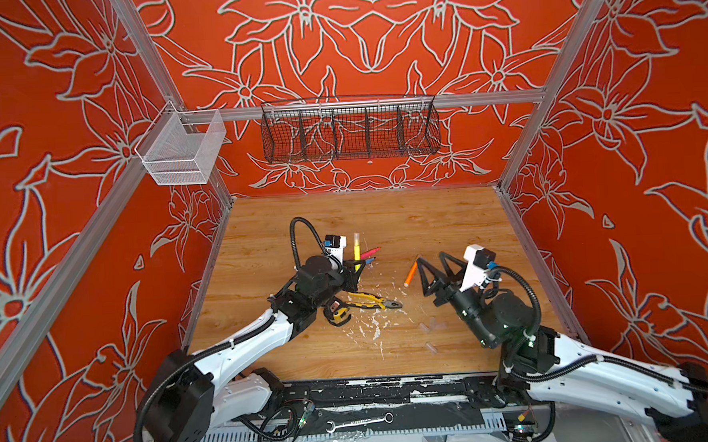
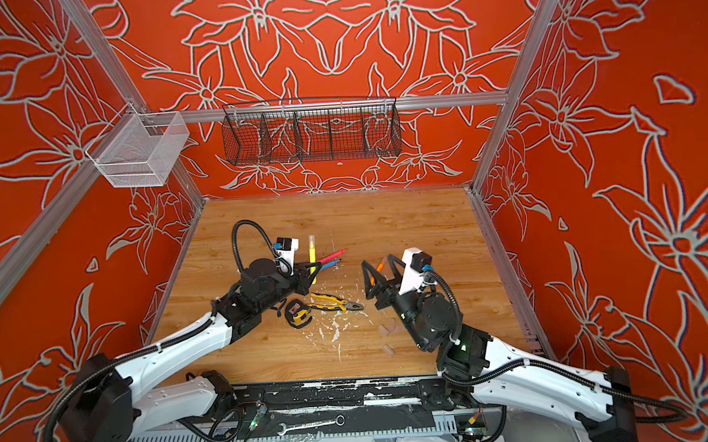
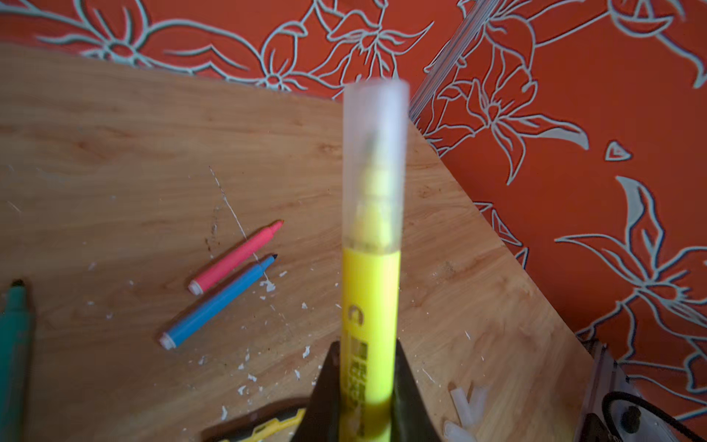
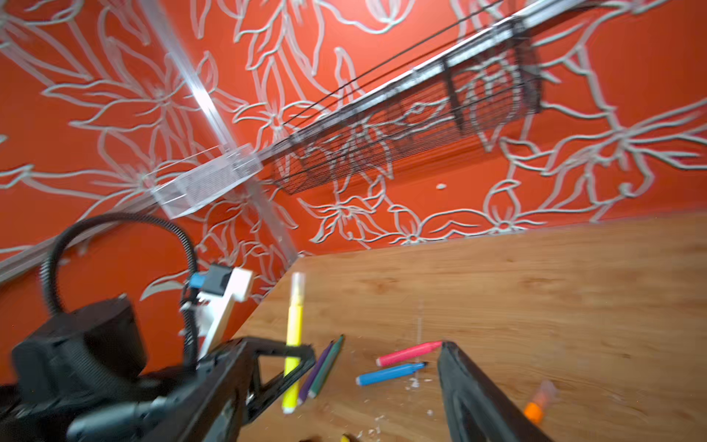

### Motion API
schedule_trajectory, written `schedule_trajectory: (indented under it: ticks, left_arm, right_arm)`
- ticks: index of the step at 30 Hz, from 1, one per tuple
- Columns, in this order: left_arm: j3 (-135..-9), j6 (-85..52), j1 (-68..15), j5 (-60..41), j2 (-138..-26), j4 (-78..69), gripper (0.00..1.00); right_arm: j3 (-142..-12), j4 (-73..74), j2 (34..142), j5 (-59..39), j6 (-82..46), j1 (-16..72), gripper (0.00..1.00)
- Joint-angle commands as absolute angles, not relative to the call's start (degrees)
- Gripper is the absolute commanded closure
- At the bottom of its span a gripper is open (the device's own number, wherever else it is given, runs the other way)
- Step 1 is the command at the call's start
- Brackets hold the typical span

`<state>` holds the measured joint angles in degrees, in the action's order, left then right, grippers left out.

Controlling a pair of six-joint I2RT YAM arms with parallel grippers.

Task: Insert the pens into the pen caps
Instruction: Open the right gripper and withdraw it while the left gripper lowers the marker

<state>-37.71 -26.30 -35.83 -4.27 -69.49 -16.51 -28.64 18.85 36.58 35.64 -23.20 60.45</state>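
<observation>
Caps [image 1: 428,328] lie loose at five o'clock of the table [image 1: 343,214], tiny, probably slippery: pinch them mid-length. My left fingers [image 3: 325,402] clamp the yellow pen [image 1: 357,253] low on its stiff barrel, capped tip up. My right fingers [image 4: 470,390] gape empty, orange pen [image 1: 410,274] at their three o'clock. Pink pen [image 3: 237,256] and blue pen [image 3: 220,302] lie beyond.

Left arm [image 1: 246,344]: rises from near-left corner of tabletop [image 1: 385,216], white forearm slanting inward toward centre. Left gripper [image 1: 359,267] left of tabletop centre, raised off surface; jaws clamped tight on lower barrel of yellow pen [image 1: 357,251], pen roughly upright.

Right arm [image 1: 601,375]: comes from near-right corner, elbow folded low. Right gripper [image 1: 430,257] right of centre, fingers aimed toward far edge; jaws spread wide, nothing between them.
</observation>
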Motion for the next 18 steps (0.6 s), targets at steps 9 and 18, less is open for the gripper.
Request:
schedule_trajectory:
  ticks: [9, 18]
  left_arm:
    - [-58.17, -34.19, -39.99, 1.44, -94.85, -5.13, 1.00]
    - [-69.42, -32.53, -40.78, -0.94, -108.47, 0.98, 1.00]
  right_arm:
    - [-25.91, 8.08, 33.75, 38.04, -21.11, 50.10, 0.17]
    - [-24.76, 6.36, 37.68, 26.46, -27.75, 39.30, 0.18]
